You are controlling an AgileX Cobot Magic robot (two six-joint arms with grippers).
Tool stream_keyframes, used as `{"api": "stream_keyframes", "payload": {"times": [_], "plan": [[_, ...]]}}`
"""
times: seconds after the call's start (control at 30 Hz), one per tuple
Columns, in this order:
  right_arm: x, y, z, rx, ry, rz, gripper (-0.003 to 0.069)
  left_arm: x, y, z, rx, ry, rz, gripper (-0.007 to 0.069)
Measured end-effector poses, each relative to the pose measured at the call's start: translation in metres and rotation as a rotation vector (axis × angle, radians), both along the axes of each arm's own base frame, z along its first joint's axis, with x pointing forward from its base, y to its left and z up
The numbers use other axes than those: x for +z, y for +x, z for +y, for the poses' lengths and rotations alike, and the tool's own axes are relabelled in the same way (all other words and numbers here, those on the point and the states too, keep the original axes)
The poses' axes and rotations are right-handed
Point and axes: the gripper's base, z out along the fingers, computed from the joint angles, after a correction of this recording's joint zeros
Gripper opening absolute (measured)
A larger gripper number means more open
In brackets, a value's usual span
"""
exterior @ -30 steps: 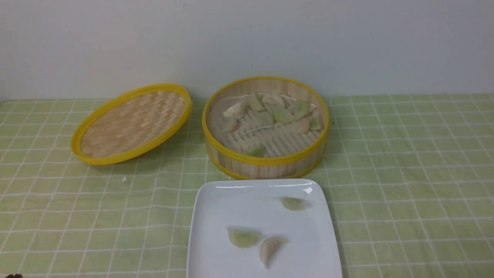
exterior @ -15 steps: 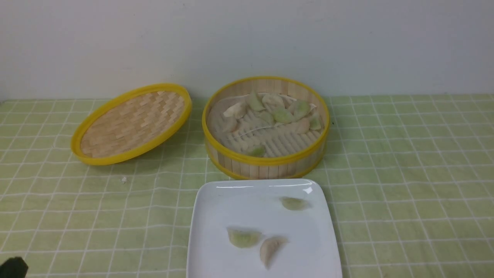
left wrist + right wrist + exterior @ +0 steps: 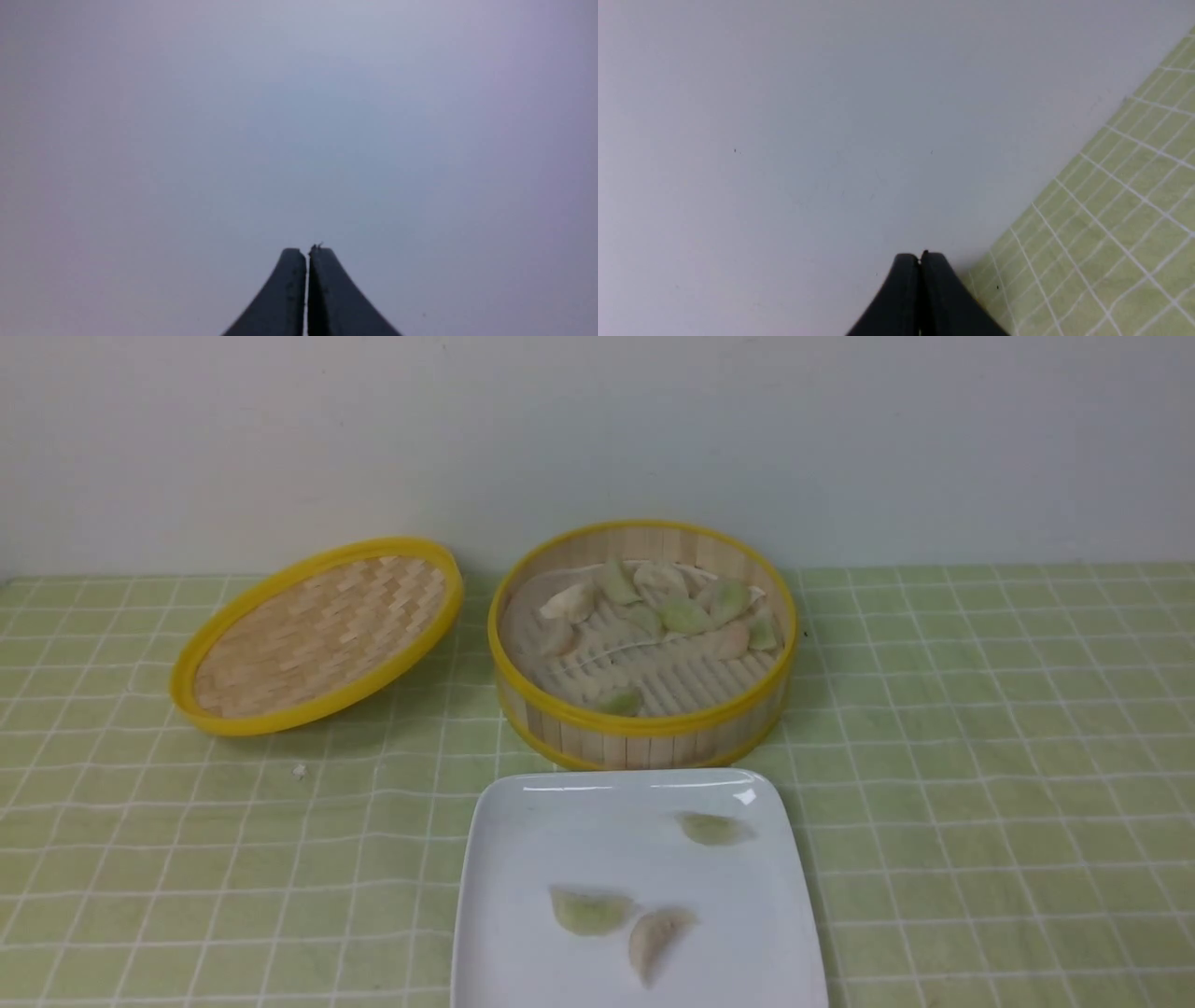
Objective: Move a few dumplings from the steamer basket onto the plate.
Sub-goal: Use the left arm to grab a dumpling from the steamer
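Note:
The steamer basket (image 3: 644, 733) stands at the table's middle back with several pale dumplings (image 3: 686, 614) on its slatted floor. The white square plate (image 3: 523, 840) lies in front of it and holds three dumplings: one green (image 3: 588, 911), one whitish (image 3: 653, 938), one pale green (image 3: 711, 828). Neither arm shows in the front view. My left gripper (image 3: 307, 249) is shut and empty, facing a blank grey wall. My right gripper (image 3: 920, 254) is shut and empty, facing the wall beside the green checked cloth (image 3: 1120, 233).
The shallow woven lid (image 3: 317, 635) with a yellow rim leans tilted to the left of the basket. A small white crumb (image 3: 300, 770) lies on the checked cloth in front of the lid. The white wall (image 3: 597, 429) stands right behind the basket.
A dark part of my left arm showed at the bottom left corner of the front view half a second ago; it has left the view. Basket, plate and dumplings have not moved.

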Motion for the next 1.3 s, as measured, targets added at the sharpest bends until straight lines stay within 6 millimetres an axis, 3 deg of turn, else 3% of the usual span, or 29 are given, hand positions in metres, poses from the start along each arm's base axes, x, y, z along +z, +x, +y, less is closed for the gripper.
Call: {"api": "stream_keyframes", "payload": {"times": [0.03,0.07,0.1,0.13,0.2,0.27,0.33,0.4,0.43,0.53,0.57,0.6,0.7,0.8,0.87,1.1,1.3], "plan": [[0.0,0.0,0.0,-0.002,0.002,-0.003,-0.0014,0.0,0.0,0.0,0.0,0.0,0.0,-0.0006],[0.002,0.0,-0.001,-0.011,0.014,-0.018,-0.0014,0.025,0.007,-0.005,-0.025,0.072,0.112,-0.0006],[0.002,0.0,-0.002,-0.015,0.018,-0.024,-0.0014,0.028,0.009,-0.005,-0.024,0.09,0.13,-0.0006],[0.007,-0.001,-0.001,-0.01,0.004,-0.032,-0.0014,0.051,0.024,-0.009,-0.043,0.179,0.328,-0.0006],[0.027,-0.005,0.002,0.018,-0.083,-0.054,-0.0014,0.068,0.047,-0.011,-0.07,0.272,0.568,-0.0006],[0.047,-0.009,0.007,0.054,-0.181,-0.047,-0.0014,0.072,0.07,-0.012,-0.11,0.336,0.76,-0.0006],[0.083,-0.011,0.013,0.114,-0.301,0.011,-0.0014,0.076,0.102,-0.016,-0.199,0.422,0.979,-0.0006],[0.104,-0.005,0.017,0.17,-0.382,0.106,-0.0014,0.069,0.125,-0.021,-0.3,0.468,1.13,-0.0006],[0.121,0.005,0.021,0.235,-0.464,0.225,-0.0014,0.059,0.149,-0.026,-0.396,0.503,1.225,-0.0006],[0.142,0.025,0.025,0.352,-0.58,0.408,-0.0014,0.041,0.184,-0.036,-0.537,0.525,1.298,-0.0006],[0.145,0.028,0.026,0.373,-0.597,0.438,-0.0014,0.041,0.184,-0.036,-0.542,0.537,1.289,-0.0006],[0.151,0.039,0.028,0.445,-0.654,0.528,-0.0014,0.03,0.202,-0.045,-0.606,0.576,1.311,-0.0006],[0.164,0.07,0.031,0.574,-0.736,0.671,-0.0014,0.015,0.23,-0.072,-0.722,0.68,1.329,-0.0006],[0.167,0.089,0.032,0.624,-0.772,0.724,-0.0014,0.009,0.255,-0.096,-0.788,0.744,1.325,-0.0006],[0.164,0.101,0.032,0.649,-0.78,0.756,-0.0014,-0.002,0.284,-0.12,-0.825,0.806,1.333,-0.0006],[0.161,0.104,0.033,0.677,-0.777,0.781,-0.0014,-0.021,0.349,-0.166,-0.788,0.984,1.331,-0.0006],[0.16,0.102,0.034,0.699,-0.769,0.797,-0.0014,-0.048,0.388,-0.184,-0.749,1.031,1.331,-0.0004]]}}
